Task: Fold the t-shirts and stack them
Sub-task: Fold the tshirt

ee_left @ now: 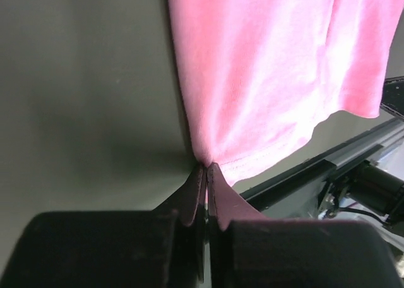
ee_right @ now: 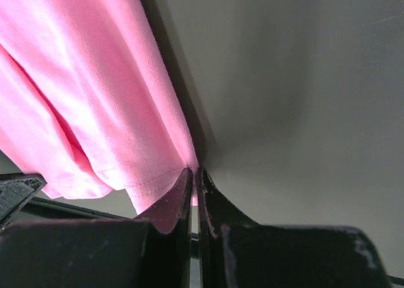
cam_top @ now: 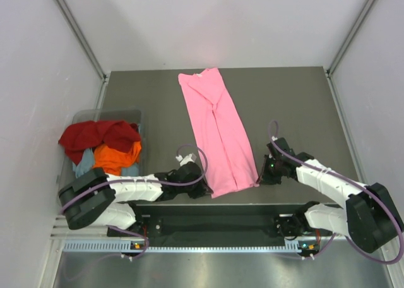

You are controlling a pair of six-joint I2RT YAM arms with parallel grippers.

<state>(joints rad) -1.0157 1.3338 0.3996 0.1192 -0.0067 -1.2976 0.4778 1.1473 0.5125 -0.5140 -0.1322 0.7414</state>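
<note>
The bright pink t-shirt (cam_top: 218, 131) lies on the table as a long narrow strip folded lengthwise, neck end far, hem near. My left gripper (cam_top: 207, 190) is shut on the hem's near left corner; the left wrist view shows the pink cloth (ee_left: 271, 73) pinched at my gripper (ee_left: 206, 167). My right gripper (cam_top: 260, 176) is shut on the hem's near right corner; the right wrist view shows the cloth (ee_right: 95, 98) pinched at my gripper (ee_right: 194, 171). Dark red (cam_top: 98, 135), orange (cam_top: 117, 157) and grey-blue (cam_top: 83, 165) t-shirts are piled at the left.
The piled shirts sit in a clear bin (cam_top: 136, 115) at the table's left edge. The table's near edge and a black rail (cam_top: 214, 209) run just below the hem. White walls enclose the table (cam_top: 297, 105) on three sides.
</note>
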